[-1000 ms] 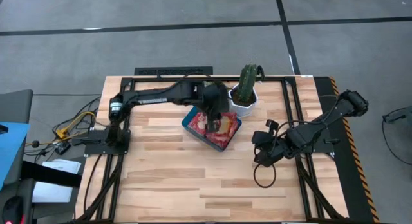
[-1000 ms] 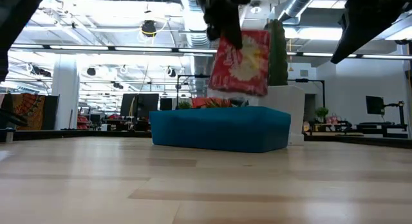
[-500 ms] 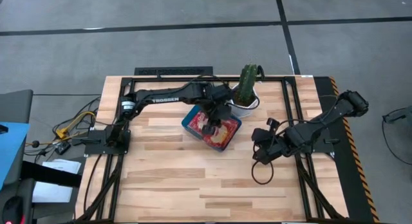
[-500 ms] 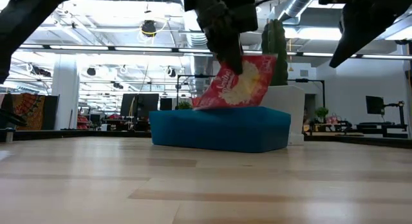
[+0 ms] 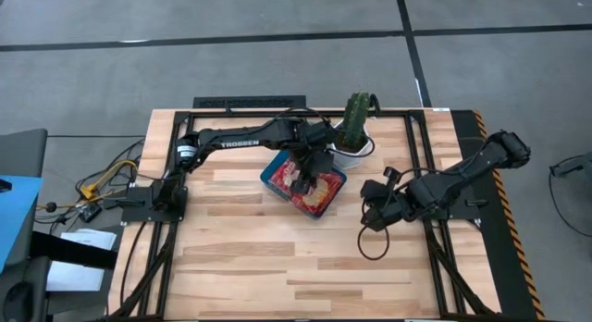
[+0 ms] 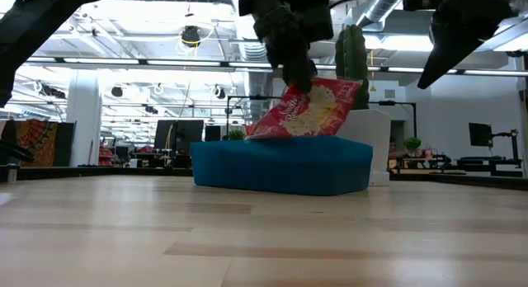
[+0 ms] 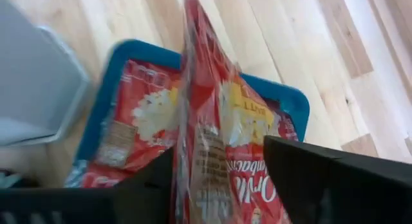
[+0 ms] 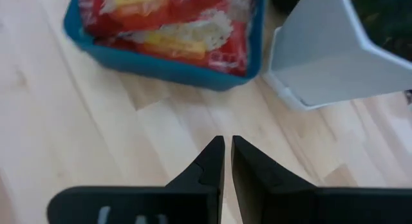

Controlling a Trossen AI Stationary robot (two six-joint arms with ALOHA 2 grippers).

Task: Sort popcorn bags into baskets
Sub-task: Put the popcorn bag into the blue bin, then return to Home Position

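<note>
A slatted wooden table [image 5: 277, 257] on grey floor, an office hall beyond. At its far middle, a teal tray [image 5: 274, 181] filled with popcorn bags [image 8: 164, 18], a white hexagonal cactus pot [image 5: 352, 152] just beside it. The left gripper [image 5: 299, 179], over the tray, releases one tilted popcorn bag [image 6: 309, 111] at the tray's rim. The right gripper [image 8: 224, 161], fingers nearly touching, hangs empty nearby.

Two matte-black jointed arms, white "TROSSEN" lettering, trailing black cables.
</note>
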